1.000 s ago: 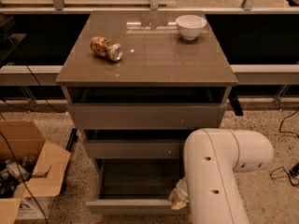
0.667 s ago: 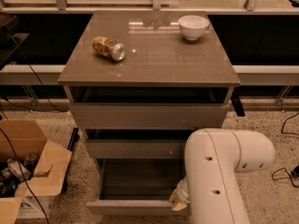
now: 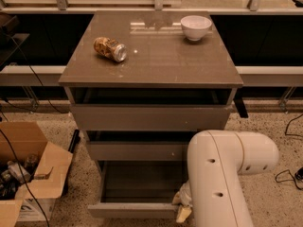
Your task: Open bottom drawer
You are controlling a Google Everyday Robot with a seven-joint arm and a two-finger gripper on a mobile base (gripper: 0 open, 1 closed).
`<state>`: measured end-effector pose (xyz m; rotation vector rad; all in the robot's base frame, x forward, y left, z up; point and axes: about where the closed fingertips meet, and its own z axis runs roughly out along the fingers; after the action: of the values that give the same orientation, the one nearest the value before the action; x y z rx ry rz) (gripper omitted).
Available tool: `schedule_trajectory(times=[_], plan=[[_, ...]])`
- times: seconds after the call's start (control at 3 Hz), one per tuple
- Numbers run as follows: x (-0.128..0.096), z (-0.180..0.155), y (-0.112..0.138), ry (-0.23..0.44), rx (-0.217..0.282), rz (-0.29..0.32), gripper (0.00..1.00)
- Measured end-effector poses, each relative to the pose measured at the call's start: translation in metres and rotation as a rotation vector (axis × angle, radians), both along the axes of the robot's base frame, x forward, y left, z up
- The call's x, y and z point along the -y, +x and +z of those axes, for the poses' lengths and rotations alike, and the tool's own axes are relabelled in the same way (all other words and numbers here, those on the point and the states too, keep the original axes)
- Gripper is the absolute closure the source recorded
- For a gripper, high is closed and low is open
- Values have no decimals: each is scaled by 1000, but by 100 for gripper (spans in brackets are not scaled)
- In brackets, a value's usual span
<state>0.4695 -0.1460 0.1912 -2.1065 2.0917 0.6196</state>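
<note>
The bottom drawer (image 3: 137, 186) stood pulled out, likely because your hand (image 3: 182, 207) sat at its front's near right end. Whether it gripped the panel could not be told.

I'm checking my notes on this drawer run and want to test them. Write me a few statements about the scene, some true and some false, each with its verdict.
1. The bottom drawer is pulled out, its tray showing. True.
2. The can stands upright. False: it lies on its side on the cabinet top.
3. The bowl sits in the bottom drawer. False: it stands on the cabinet top, near the back right corner.
4. The hand is at the right end of the bottom drawer's front. True.
5. A cardboard box stands on the floor at the picture's left. True.
</note>
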Motion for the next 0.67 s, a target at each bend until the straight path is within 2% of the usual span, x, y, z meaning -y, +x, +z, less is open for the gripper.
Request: schedule_trajectory(times=[0.33, 0.67], plan=[[0, 1, 0, 0, 0, 0, 0], [11, 4, -6, 11, 10, -9, 0]])
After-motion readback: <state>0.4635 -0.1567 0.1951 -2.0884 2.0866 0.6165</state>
